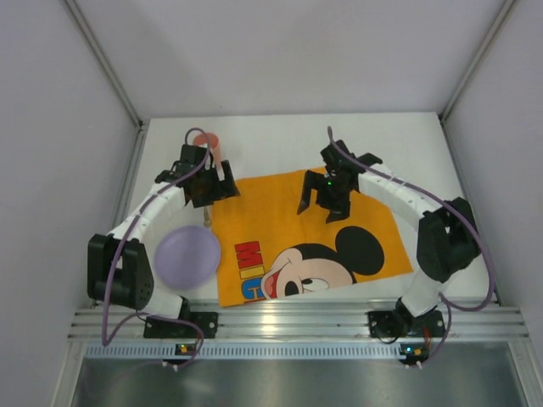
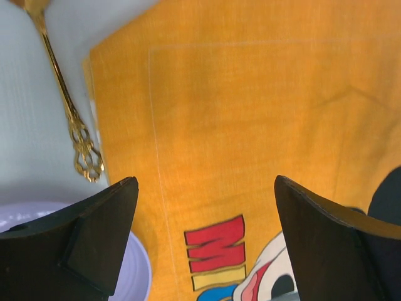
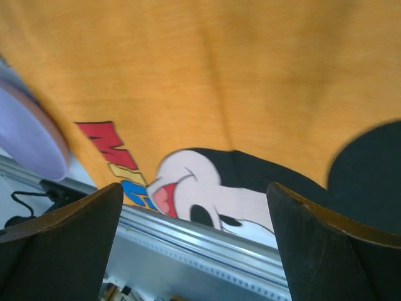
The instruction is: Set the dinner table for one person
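The white dinner table (image 1: pixel 280 140) carries an orange Mickey Mouse placemat (image 1: pixel 310 233) at its middle. A lavender plate (image 1: pixel 187 256) lies on the table just left of the placemat. A gold utensil (image 2: pixel 62 100) lies on the table along the placemat's left edge, above the plate (image 2: pixel 139 269). A pink cup (image 1: pixel 209 141) stands behind the left gripper. My left gripper (image 1: pixel 214 193) is open and empty, above the placemat's far left corner (image 2: pixel 250 125). My right gripper (image 1: pixel 321 208) is open and empty, above the placemat's middle.
Aluminium rails (image 1: pixel 297 320) run along the table's near edge, with both arm bases bolted there. White walls enclose the table on the left, right and back. The plate also shows at the left of the right wrist view (image 3: pixel 31 138).
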Motion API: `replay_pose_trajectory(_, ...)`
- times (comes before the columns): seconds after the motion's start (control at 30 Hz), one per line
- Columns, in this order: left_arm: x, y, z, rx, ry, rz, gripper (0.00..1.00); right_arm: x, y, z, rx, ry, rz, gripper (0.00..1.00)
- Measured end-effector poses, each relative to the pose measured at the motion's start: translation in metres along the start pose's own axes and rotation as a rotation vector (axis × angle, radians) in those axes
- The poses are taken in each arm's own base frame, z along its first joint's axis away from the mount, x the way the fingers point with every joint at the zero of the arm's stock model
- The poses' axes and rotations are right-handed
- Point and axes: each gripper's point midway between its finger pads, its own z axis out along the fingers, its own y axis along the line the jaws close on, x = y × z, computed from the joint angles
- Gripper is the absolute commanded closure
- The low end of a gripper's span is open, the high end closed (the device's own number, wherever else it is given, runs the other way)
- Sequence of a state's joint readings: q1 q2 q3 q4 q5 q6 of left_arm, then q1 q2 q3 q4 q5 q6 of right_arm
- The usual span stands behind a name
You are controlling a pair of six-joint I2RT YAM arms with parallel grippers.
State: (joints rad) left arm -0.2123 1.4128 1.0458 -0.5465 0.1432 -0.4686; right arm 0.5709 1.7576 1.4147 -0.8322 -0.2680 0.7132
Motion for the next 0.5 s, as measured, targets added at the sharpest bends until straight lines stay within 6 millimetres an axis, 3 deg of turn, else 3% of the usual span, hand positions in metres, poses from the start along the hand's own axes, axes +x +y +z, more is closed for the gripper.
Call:
replay_pose_trajectory(0.07,-0.016,0.000,0.011,-0.033,-0.007,-0.001,0.05,0.002,-0.033,-0.005,0.044,-0.029,0.036,0.13)
replay_pose_trajectory(0.1,-0.025,-0.001,0.017,-0.046,-0.014,0.000,0.05,0.003,-0.048,-0.004,0.068,-0.037,0.050,0.45)
replay_pose_trajectory(0.2,-0.056,0.000,0.037,-0.098,-0.045,0.008,0.05,0.016,-0.079,0.009,0.129,-0.011,0.064,1.00)
replay_pose_trajectory(0.33,-0.077,0.017,0.056,-0.147,-0.051,0.005,0.06,0.036,-0.094,0.022,0.161,0.034,0.065,1.00)
replay_pose_trajectory(0.5,-0.074,0.065,0.066,-0.205,-0.019,-0.062,0.08,0.046,-0.105,0.026,0.173,0.033,0.060,1.00)
